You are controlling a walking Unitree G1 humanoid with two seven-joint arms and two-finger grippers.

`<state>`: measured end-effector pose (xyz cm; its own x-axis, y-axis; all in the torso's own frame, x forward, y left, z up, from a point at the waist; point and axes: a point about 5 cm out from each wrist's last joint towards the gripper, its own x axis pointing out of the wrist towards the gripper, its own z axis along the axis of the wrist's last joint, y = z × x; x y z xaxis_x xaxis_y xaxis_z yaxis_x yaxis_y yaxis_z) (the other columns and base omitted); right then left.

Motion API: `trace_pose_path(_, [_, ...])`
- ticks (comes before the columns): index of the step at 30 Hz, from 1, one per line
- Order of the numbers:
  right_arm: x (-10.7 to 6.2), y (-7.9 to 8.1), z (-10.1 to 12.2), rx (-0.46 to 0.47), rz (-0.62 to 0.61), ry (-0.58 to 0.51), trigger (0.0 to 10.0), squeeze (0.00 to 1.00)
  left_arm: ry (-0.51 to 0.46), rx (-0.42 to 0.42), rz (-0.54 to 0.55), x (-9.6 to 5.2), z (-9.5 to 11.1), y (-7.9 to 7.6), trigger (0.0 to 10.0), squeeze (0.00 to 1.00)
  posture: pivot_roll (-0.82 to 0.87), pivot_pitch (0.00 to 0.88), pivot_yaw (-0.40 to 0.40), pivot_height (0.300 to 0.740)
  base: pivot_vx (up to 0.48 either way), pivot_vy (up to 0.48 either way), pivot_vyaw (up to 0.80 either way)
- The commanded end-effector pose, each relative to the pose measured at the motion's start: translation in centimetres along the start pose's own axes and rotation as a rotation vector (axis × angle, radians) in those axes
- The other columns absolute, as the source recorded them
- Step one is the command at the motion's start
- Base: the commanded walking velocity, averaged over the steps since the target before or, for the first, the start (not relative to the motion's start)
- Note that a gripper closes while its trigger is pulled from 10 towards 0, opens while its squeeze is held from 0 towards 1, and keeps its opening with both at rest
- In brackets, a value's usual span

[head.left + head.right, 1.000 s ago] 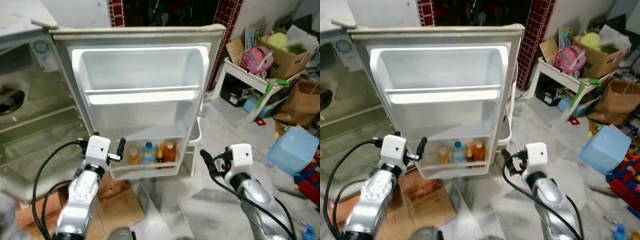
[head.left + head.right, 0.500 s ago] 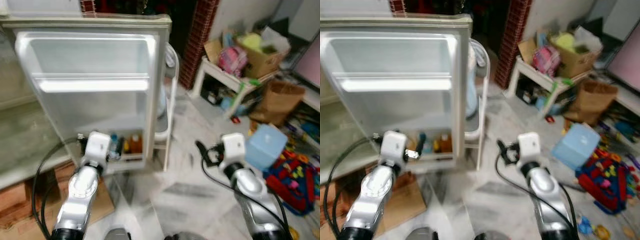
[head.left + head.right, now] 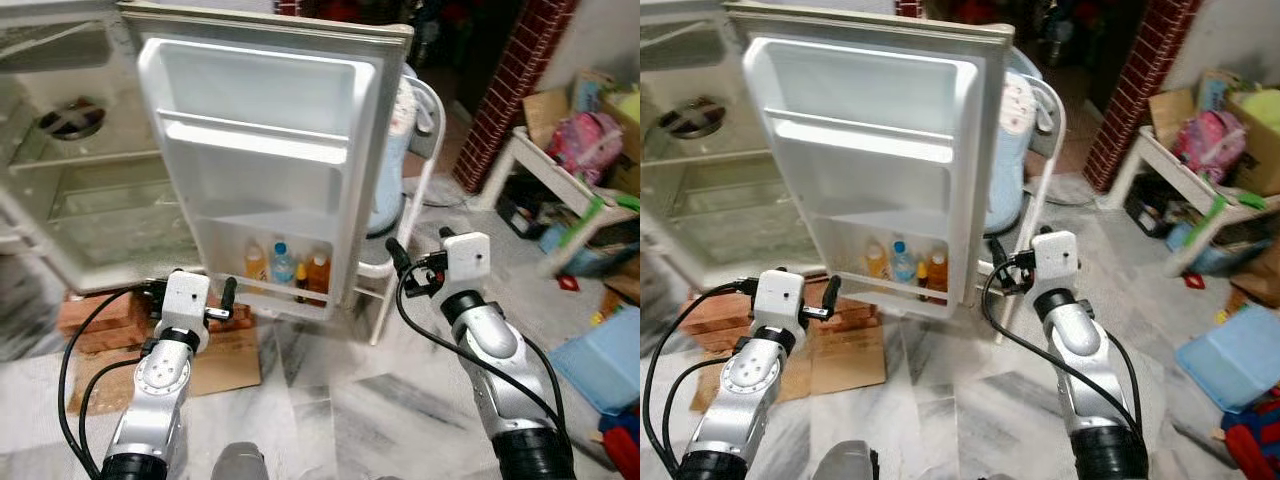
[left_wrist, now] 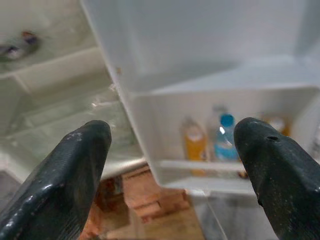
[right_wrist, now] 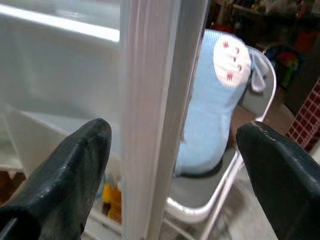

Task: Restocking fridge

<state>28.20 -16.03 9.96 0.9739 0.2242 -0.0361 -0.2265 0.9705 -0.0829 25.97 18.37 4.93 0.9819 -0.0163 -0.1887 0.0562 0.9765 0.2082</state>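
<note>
1. The fridge door (image 3: pixel 270 170) stands swung wide open ahead of both grippers, its white inner side facing the robot, with the fridge body (image 3: pixel 70 190) beyond and to the left of the left gripper.
2. The door's lowest shelf (image 3: pixel 285 300) holds a row of bottles: an orange bottle (image 3: pixel 256 264), a clear bottle with a blue cap (image 3: pixel 281 265), a small dark bottle (image 3: pixel 301 282) and another orange bottle (image 3: pixel 318 273). They stand just ahead of the left gripper and slightly to its right.
3. The door's upper shelves (image 3: pixel 255 140) are bare white plastic, higher up than either gripper.
4. The left gripper (image 3: pixel 228 296) hovers low, just short of the bottom shelf, touching nothing; its fingers (image 4: pixel 65 185) are spread wide with the bottles seen between them in the wrist view.
5. The right gripper (image 3: pixel 397 262) is raised near the door's free edge (image 5: pixel 160 115), also holding nothing; its fingers (image 5: pixel 70 170) are spread apart, the door edge framed between them.
6. Just past that edge, ahead of the right gripper, a white chair (image 3: pixel 415 215) carries a light blue cushion (image 5: pixel 212 115).
7. Bricks (image 3: pixel 90 315) and flattened cardboard (image 3: pixel 225 355) lie under the fridge, beneath and beside the left gripper.
8. Far to the right of the right gripper are a low white stand (image 3: pixel 545 180) with a pink bag (image 3: pixel 590 140) and a blue bin (image 3: pixel 605 365) on the marble floor (image 3: pixel 380 400).
</note>
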Motion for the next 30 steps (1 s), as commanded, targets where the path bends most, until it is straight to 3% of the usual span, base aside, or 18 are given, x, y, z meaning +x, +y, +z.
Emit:
trace_pose_path(1, [0.0,-0.5,0.5,-0.016,-0.01,-0.02,10.0,0.0,-0.022,0.003,-0.005,0.5,0.6,-0.2,10.0,0.0,0.07,0.0,-0.024,0.74,0.48,0.0,0.0])
trace_pose_path(7, [-0.1,-0.5,0.7,-0.022,-0.014,-0.034,10.0,0.0,0.001,0.013,0.004,0.6,0.3,-0.5,10.0,0.0,0.06,0.0,-0.024,0.74,0.459,0.0,0.0])
trace_pose_path(15, [-0.2,-0.2,1.0,-0.049,0.018,-0.06,10.0,0.0,0.014,0.002,0.051,0.5,0.0,-0.3,10.0,0.0,0.06,0.0,-0.025,0.74,0.0,0.0,0.0])
trace_pose_path(21, [-0.1,-0.2,1.0,-0.053,0.013,-0.064,10.0,0.0,0.12,-0.067,0.073,0.1,-1.4,-0.1,10.0,0.0,0.07,0.0,-0.026,0.74,0.0,0.0,0.76])
trace_pose_path(30, [0.5,-0.3,1.5,-0.052,0.007,-0.086,10.0,0.0,0.206,-0.032,0.114,-0.3,-2.3,0.8,10.0,0.0,0.08,0.0,-0.022,0.74,0.0,0.0,0.75])
